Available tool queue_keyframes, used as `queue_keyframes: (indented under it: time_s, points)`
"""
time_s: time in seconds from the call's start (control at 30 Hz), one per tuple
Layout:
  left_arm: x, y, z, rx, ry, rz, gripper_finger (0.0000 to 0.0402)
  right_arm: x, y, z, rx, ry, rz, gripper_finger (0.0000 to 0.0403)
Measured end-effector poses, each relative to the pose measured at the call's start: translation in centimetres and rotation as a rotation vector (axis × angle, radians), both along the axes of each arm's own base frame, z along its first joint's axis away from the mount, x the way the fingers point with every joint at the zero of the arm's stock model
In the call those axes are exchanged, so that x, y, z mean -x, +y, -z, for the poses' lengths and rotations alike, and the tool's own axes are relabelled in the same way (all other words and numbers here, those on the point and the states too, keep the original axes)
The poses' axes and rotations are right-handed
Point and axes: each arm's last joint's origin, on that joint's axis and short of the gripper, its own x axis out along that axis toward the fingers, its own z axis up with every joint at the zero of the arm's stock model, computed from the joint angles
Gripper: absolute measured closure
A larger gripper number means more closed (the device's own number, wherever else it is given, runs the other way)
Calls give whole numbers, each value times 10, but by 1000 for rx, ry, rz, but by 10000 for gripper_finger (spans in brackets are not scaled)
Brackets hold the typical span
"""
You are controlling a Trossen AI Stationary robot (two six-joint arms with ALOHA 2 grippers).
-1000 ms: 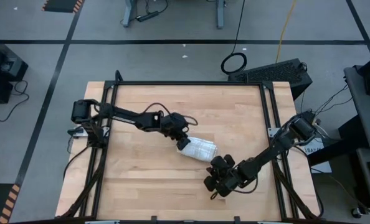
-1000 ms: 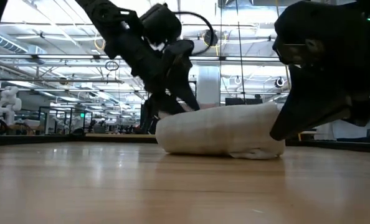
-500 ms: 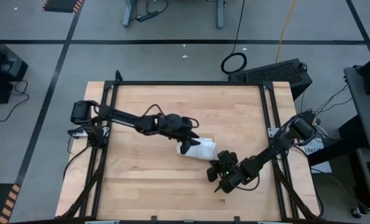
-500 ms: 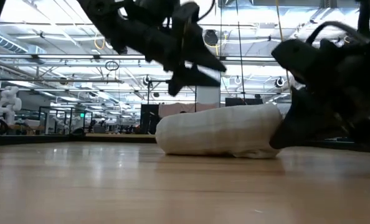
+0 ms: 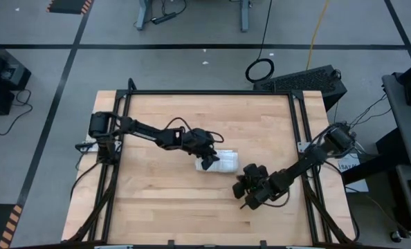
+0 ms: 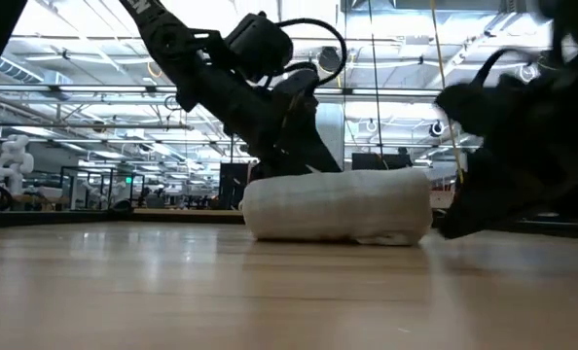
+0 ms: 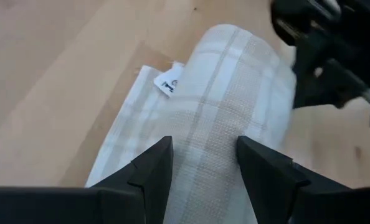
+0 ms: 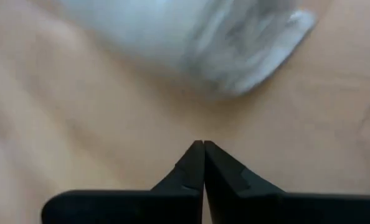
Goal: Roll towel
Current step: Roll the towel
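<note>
The towel (image 5: 223,160) lies rolled up near the table's middle, a short white roll with a tan grid check (image 6: 338,204). In the left wrist view its loose edge with the small white label (image 7: 166,79) lies flat on the wood beside the roll (image 7: 235,93). My left gripper (image 7: 203,146) is open and comes down from above onto the top of the roll's left end (image 6: 304,163). My right gripper (image 8: 202,148) is shut and empty, low over the table just off the roll's right end (image 6: 454,219). My left gripper's open fingers (image 7: 157,163) stand over the top of the roll near its left end, slanting down from the table's left. The cloth shows in the gap between them. I cannot tell whether the fingertips touch the cloth.
The bare wooden tabletop (image 5: 164,200) lies all round the roll, inside a black frame (image 5: 205,92). Both arms reach in low, the left (image 5: 150,133) from the table's left edge, the right (image 5: 302,162) from its right.
My left gripper has lifted off the roll, swung a little toward the table's right, then come back down onto its left end. My right gripper has drawn back from the roll's right end. The roll has stayed rolled and looks flatter on top.
</note>
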Motion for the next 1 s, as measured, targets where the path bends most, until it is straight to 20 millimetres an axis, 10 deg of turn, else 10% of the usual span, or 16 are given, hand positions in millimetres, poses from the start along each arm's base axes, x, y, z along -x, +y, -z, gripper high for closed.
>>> queue_keyframes:
  time_s: [0.23,0.43,0.73,1.0]
  points:
    - [14,12,-55,39,-144,33,219,15,12,-62,56,-97,-311,403]
    - [29,3,-82,-10,-183,118,219,5,-33,-101,231,-157,-371,403]
    - [46,-15,-47,-46,-111,75,222,-24,-115,-77,254,-346,-670,403]
    - [56,-27,-21,-93,-142,84,269,-25,-128,-42,251,-387,-789,403]
